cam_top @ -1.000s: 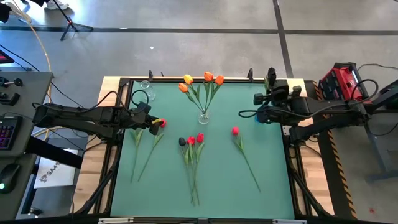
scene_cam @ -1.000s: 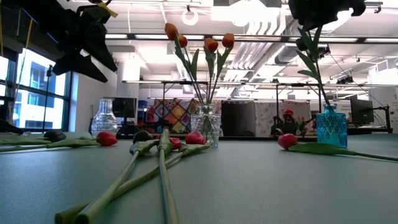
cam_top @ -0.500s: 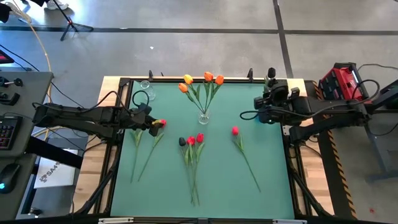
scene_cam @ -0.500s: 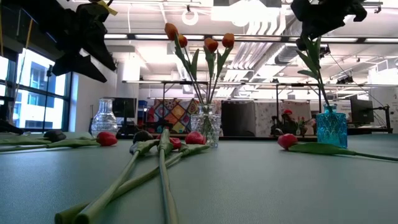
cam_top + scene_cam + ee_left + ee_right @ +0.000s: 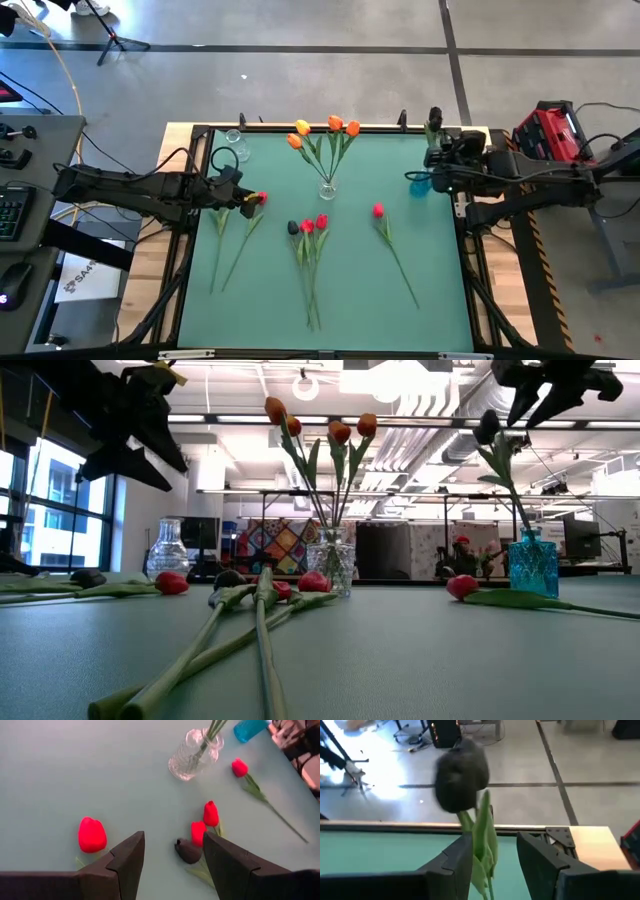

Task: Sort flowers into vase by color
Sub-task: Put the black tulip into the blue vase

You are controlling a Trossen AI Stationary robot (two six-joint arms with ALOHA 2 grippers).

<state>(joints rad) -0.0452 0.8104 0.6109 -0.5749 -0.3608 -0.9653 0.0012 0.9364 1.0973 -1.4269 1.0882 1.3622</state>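
- Nearest, three tulips (image 5: pixel 308 262) are lying bunched mid-mat, two red heads and one dark, stems toward the front edge.
- Another red tulip (image 5: pixel 378 210) is lying alone to their right.
- Left gripper (image 5: pixel 232 190) is hovering at the mat's left side, fingers spread, empty, above a red tulip (image 5: pixel 262 198) lying there.
- Farther back, four orange tulips (image 5: pixel 325 130) are standing in the clear vase (image 5: pixel 327 189).
- Right gripper (image 5: pixel 436 160) is hanging with fingers parted beside the dark tulip (image 5: pixel 487 428), which is standing in the blue vase (image 5: pixel 532 565).
- An empty glass vase (image 5: pixel 168 547) is sitting at the far left corner.
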